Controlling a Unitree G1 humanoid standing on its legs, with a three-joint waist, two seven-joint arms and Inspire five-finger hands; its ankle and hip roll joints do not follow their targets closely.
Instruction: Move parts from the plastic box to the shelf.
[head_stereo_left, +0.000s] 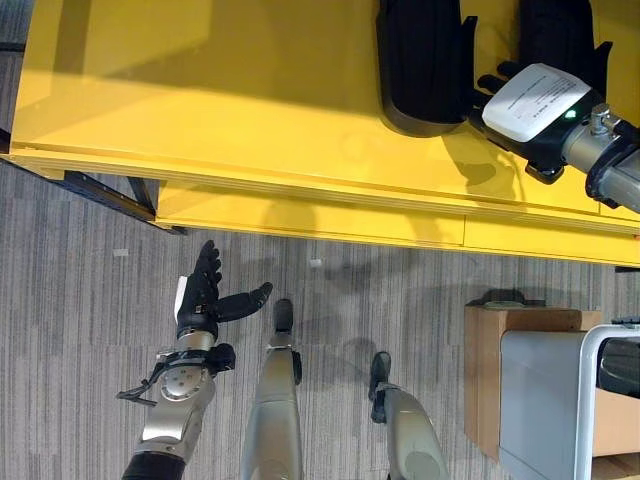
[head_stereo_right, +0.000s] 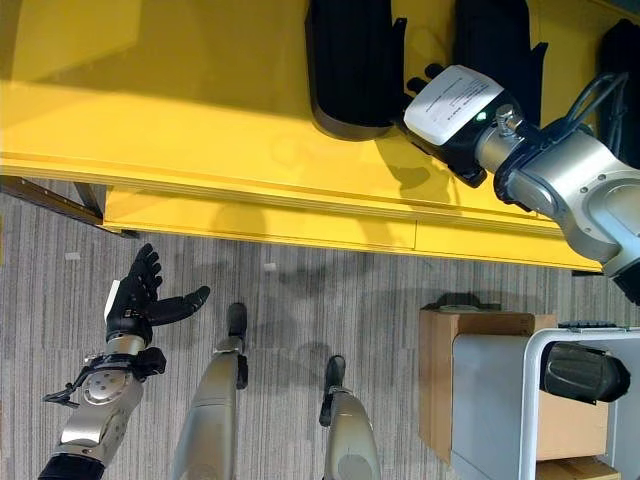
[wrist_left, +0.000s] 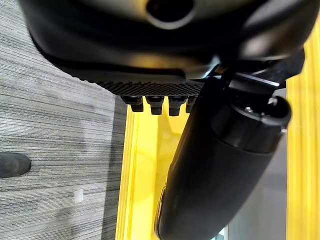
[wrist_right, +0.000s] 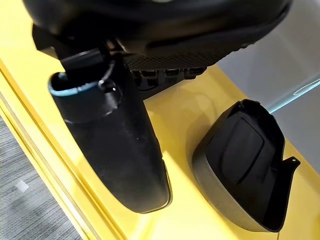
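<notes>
The yellow shelf (head_stereo_right: 180, 110) carries black moulded plastic parts (head_stereo_right: 350, 65) lying side by side on its top.

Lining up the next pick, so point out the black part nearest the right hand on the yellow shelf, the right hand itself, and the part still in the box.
Black part (head_stereo_left: 420, 70): left eye view, middle of its body.
Right hand (head_stereo_left: 535, 105): left eye view, white back.
Boxed part (head_stereo_right: 585, 372): right eye view, rounded top.
</notes>
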